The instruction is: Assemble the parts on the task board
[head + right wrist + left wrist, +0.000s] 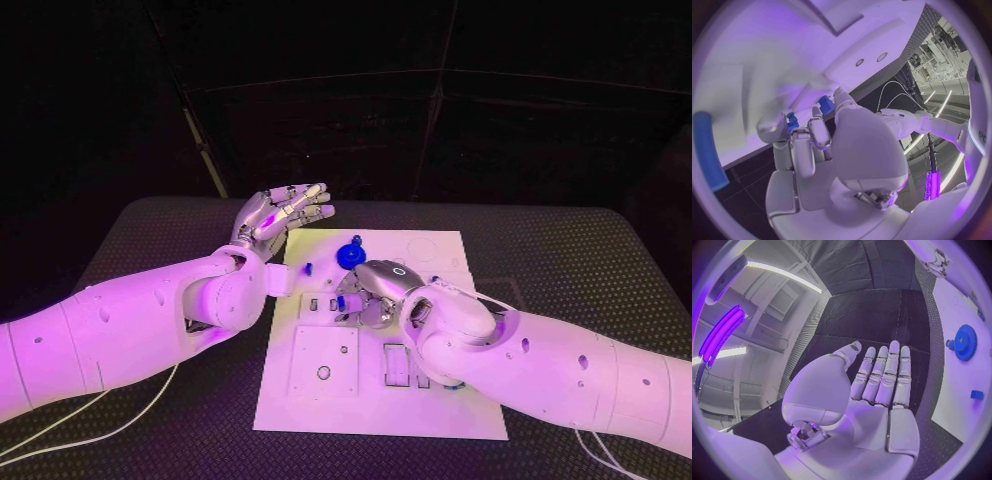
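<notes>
right robot hand [378,290] curls over a small blue part [792,123] mid-board, seemingly pinching it; left robot hand [283,215] open, empty, at 11 o'clock — seat it squarely, pressing gently.

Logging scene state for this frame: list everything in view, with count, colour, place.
Black table: one, textured black, under everything.
White task board: one, white plate, middle of the table.
Round blue gear: one, blue, far part of the board.
Small blue parts: at least two, blue, at the right hand's fingertips; whether gripped cannot be told.
Small blue block: one, blue, on the board near the gear.
Left hand: silver, fingers straight, empty, raised at the board's far left corner.
Right hand: silver, over the board's middle.
</notes>
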`<act>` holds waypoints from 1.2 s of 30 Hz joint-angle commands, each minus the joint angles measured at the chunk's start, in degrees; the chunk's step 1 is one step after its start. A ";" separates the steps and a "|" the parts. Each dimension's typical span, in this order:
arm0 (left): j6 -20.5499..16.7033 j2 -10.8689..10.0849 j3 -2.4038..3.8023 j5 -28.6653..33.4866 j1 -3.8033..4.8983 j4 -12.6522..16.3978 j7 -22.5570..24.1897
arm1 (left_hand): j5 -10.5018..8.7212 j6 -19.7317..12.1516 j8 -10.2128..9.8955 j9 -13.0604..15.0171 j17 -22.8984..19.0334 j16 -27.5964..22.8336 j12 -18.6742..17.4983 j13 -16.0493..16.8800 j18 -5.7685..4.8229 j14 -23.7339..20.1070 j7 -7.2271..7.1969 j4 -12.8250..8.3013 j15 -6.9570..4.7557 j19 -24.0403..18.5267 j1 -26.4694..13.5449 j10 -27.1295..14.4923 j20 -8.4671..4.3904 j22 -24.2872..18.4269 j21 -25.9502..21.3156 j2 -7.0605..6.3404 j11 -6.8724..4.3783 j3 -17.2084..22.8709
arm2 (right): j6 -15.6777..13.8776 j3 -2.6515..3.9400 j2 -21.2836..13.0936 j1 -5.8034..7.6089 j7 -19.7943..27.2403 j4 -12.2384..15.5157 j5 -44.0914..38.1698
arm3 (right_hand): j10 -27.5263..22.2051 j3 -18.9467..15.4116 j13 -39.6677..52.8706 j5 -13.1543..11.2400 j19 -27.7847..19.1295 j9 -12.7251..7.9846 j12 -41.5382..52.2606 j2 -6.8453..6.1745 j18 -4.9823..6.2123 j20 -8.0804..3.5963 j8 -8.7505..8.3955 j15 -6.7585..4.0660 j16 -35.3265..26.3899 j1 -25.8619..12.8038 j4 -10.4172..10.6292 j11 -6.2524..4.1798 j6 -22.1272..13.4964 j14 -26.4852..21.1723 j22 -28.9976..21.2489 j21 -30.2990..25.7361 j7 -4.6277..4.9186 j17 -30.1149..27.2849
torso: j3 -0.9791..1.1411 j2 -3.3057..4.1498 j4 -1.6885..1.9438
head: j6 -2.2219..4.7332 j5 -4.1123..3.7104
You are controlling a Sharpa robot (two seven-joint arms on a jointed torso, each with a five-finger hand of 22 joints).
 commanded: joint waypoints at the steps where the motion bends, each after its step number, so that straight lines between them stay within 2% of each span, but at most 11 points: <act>1: 0.46 0.08 0.05 -0.04 0.10 0.06 0.43 | 0.02 0.18 -0.26 -0.07 -0.09 -0.34 -0.29 -0.08 0.74 0.44 1.52 0.00 0.03 0.40 -0.53 0.40 -0.11 -0.06 -0.11 0.12 0.13 0.35 | -1.19 -0.07 -0.16 -0.08 -0.82 -0.02 0.02 | -0.78 -1.29 -0.79 1.70 -0.04 -0.06 -0.63 -0.26 -0.19 0.47 -0.28 0.43 -0.27 -0.21 0.09 0.16 -0.77 4.83 -0.09 -0.40 0.18 10.03 | 0.03 -0.01 0.01 | 0.04 0.08; 8: 0.55 0.08 0.05 -0.58 0.10 -0.20 0.14 | 0.04 0.65 -0.34 -0.01 0.00 -0.27 -0.48 -0.05 0.86 1.64 1.20 -0.05 -0.27 1.28 -0.56 0.87 -0.26 -0.07 0.17 0.09 -0.12 0.60 | -5.51 -0.05 -1.55 -0.65 2.44 2.40 0.96 | -0.94 -2.18 -1.07 2.06 -0.04 -0.05 -0.78 -0.36 -0.19 0.56 -0.23 0.49 -0.30 -0.14 0.11 0.25 -1.18 4.81 -0.11 -0.40 0.28 9.95 | 0.12 -0.07 0.01 | 0.12 0.12; 18: 1.61 0.04 0.05 -3.05 0.09 -1.98 -1.68 | -0.01 3.58 -0.97 0.06 3.72 3.42 -1.11 0.17 0.95 14.99 -0.12 0.26 -3.91 11.22 -1.17 6.09 -3.72 1.14 4.51 -0.42 -2.18 1.94 | -9.53 0.26 -5.33 -0.78 10.53 7.42 5.97 | -2.13 -2.77 -2.52 2.40 -1.69 -0.03 -1.96 0.36 0.31 0.70 -0.16 0.61 -1.25 1.05 0.00 0.40 -1.98 4.25 -2.98 -1.96 0.46 7.80 | 0.02 -0.33 -0.01 | 0.78 0.07; 20: 1.67 -0.04 0.05 -4.36 0.09 -2.30 -2.74 | -0.04 4.19 -1.15 0.07 5.25 4.96 -0.85 0.28 0.95 18.48 -0.62 0.38 -4.93 13.85 -1.35 8.31 -4.79 1.59 5.80 -0.67 -2.87 2.22 | -9.70 0.84 -6.15 -0.75 12.17 8.38 7.27 | -2.13 -2.73 -2.53 2.50 -1.70 -0.02 -1.93 0.63 0.31 0.72 -0.12 0.62 -1.27 1.37 -0.05 0.41 -2.06 4.24 -3.00 -1.99 0.47 7.79 | 0.03 -0.40 0.04 | 0.86 0.04; 24: 1.85 -0.46 0.05 -8.49 0.09 -2.63 -6.06 | -0.12 5.35 -1.42 0.10 8.81 9.32 0.22 0.84 0.94 24.71 -1.81 1.13 -6.89 18.71 -2.73 13.71 -6.76 2.69 8.56 -2.01 -4.66 1.84 | -9.62 2.79 -7.86 -0.65 15.11 10.16 10.16 | -2.25 -2.57 -2.64 2.82 -1.86 0.02 -1.94 1.37 0.36 0.75 -0.01 0.63 -1.38 2.02 -0.18 0.42 -2.16 4.19 -3.28 -2.17 0.48 7.58 | 0.18 -0.70 0.16 | 0.89 0.15; 28: 1.30 -1.18 0.05 -13.24 0.11 -2.64 -10.39 | -0.14 7.42 -1.10 0.35 14.04 16.89 2.41 2.49 0.85 30.89 -3.53 1.55 -9.19 24.71 -3.50 19.98 -9.15 4.57 12.64 -3.27 -6.96 1.36 | -8.27 4.29 -10.41 0.24 16.64 11.67 13.75 | -2.35 -2.54 -2.74 3.16 -1.95 0.07 -1.97 1.72 0.39 0.75 0.14 0.63 -1.44 2.42 -0.31 0.40 -2.06 4.17 -3.44 -2.27 0.45 7.50 | 0.21 -1.20 0.27 | 0.92 0.01; 29: 1.24 -1.41 0.05 -14.22 0.12 -2.57 -11.50 | -0.13 7.93 -0.96 0.46 18.05 21.21 3.26 3.16 0.95 31.99 -3.99 1.55 -9.58 26.19 -3.56 21.28 -9.82 5.17 13.85 -3.57 -7.50 1.23 | -7.90 4.48 -11.04 0.50 16.78 11.93 14.45 | -2.36 -2.53 -2.74 3.20 -1.95 0.07 -1.96 1.76 0.39 0.75 0.16 0.62 -1.44 2.46 -0.32 0.39 -2.03 4.17 -3.46 -2.28 0.44 7.49 | 0.19 -1.33 0.30 | 0.91 0.00; 30: 1.43 -1.75 0.05 -15.54 0.16 -2.45 -13.15 | -0.22 8.52 -0.74 0.62 26.74 29.47 4.60 4.14 0.81 33.23 -4.58 1.47 -10.26 27.74 -3.63 22.98 -10.33 5.90 15.24 -4.08 -7.94 0.93 | -7.35 4.66 -11.88 0.83 16.86 12.26 15.24 | -2.38 -2.53 -2.76 3.28 -1.98 0.09 -1.97 1.84 0.40 0.75 0.22 0.62 -1.47 2.56 -0.35 0.38 -1.96 4.16 -3.51 -2.31 0.43 7.44 | 0.18 -1.52 0.32 | 0.81 0.07; 31: 2.25 -2.36 0.05 -18.09 0.32 -2.17 -16.47 | -0.11 9.14 -0.31 0.87 40.88 42.72 6.92 6.22 0.69 33.78 -5.34 1.49 -10.97 30.18 -3.71 23.99 -11.29 7.44 18.03 -4.44 -8.89 0.51 | -6.51 5.03 -13.24 1.35 16.69 12.74 16.40 | -2.41 -2.53 -2.80 3.37 -2.02 0.12 -1.98 1.97 0.41 0.74 0.30 0.60 -1.54 2.64 -0.37 0.36 -1.86 4.12 -3.59 -2.35 0.40 7.28 | 0.19 -1.80 0.34 | 0.68 0.20; 32: 3.31 -2.76 0.05 -20.15 0.50 -1.98 -19.05 | -0.24 9.41 0.13 1.11 49.70 50.74 9.35 8.36 0.58 33.88 -5.87 1.27 -11.28 31.19 -3.49 24.45 -11.79 8.66 20.04 -4.71 -9.14 0.17 | -6.01 5.47 -13.99 1.65 16.47 12.93 17.18 | -2.47 -2.54 -2.88 3.35 -2.13 0.13 -2.04 2.02 0.45 0.74 0.33 0.60 -1.59 2.64 -0.35 0.35 -1.83 4.10 -3.81 -2.46 0.39 7.16 | 0.22 -1.94 0.34 | 0.66 0.29; 36: 9.66 -3.85 0.03 -29.32 1.69 -1.21 -29.36 | -0.24 9.72 2.43 2.31 67.58 65.48 17.98 15.80 0.25 34.04 -6.58 1.77 -12.17 32.93 -3.69 22.94 -12.44 13.04 26.36 -3.97 -9.67 -0.94 | -5.14 6.95 -16.49 2.89 16.08 13.12 20.73 | -2.60 -2.84 -3.06 2.78 -2.46 0.16 -2.12 2.25 0.57 0.72 0.47 0.57 -1.77 2.37 -0.14 0.33 -1.70 4.01 -4.45 -2.80 0.35 6.79 | 0.38 -2.63 0.48 | 0.36 0.34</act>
